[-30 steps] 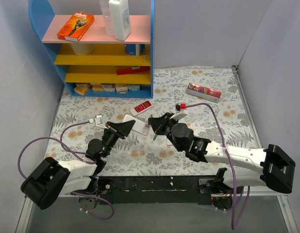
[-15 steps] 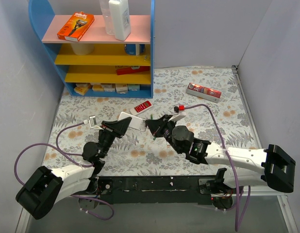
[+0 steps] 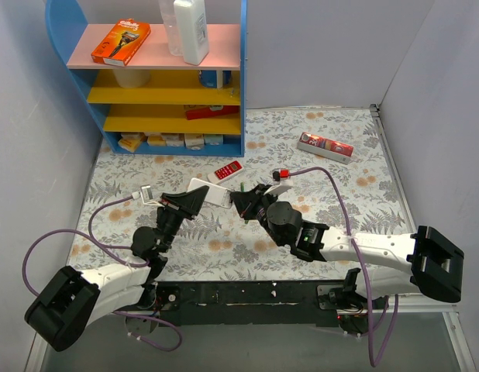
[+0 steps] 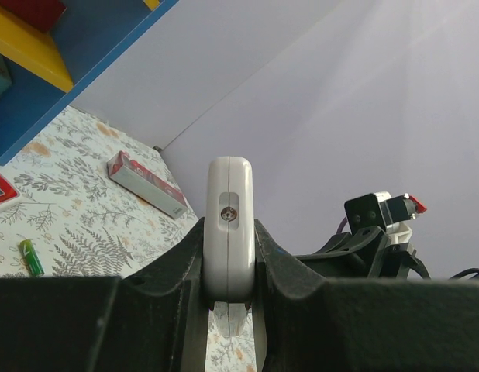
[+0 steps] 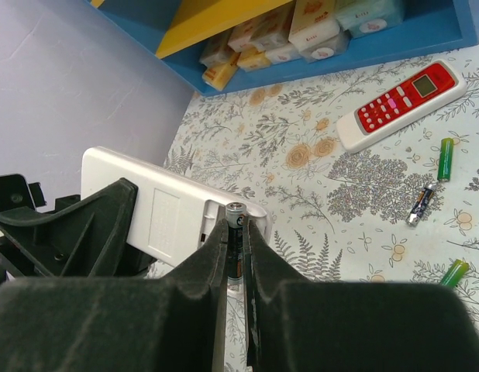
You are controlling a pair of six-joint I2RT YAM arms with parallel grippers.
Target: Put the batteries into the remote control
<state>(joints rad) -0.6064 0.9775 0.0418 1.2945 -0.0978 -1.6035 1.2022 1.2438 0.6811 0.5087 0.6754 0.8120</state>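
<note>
My left gripper (image 3: pixel 191 201) is shut on the white remote control (image 3: pixel 212 194) and holds it edge-up above the table; in the left wrist view the remote (image 4: pixel 229 225) stands clamped between the jaws of that gripper (image 4: pixel 229 260). My right gripper (image 5: pixel 236 242) is shut on a dark battery (image 5: pixel 236 229), whose metal tip sits at the open end of the remote's plain white back (image 5: pixel 166 217). Loose batteries lie on the cloth: a green one (image 5: pixel 446 159), a dark one (image 5: pixel 420 204) and another green one (image 5: pixel 455 272).
A red remote with white buttons (image 3: pixel 227 170) lies near the blue shelf unit (image 3: pixel 158 77). A red box (image 3: pixel 325 146) lies at the back right. The right arm (image 4: pixel 375 225) is close beside the held remote. Grey walls enclose the floral cloth.
My left gripper lifted the remote and moved it a little left. My right gripper moved left with the battery, up to the remote's end.
</note>
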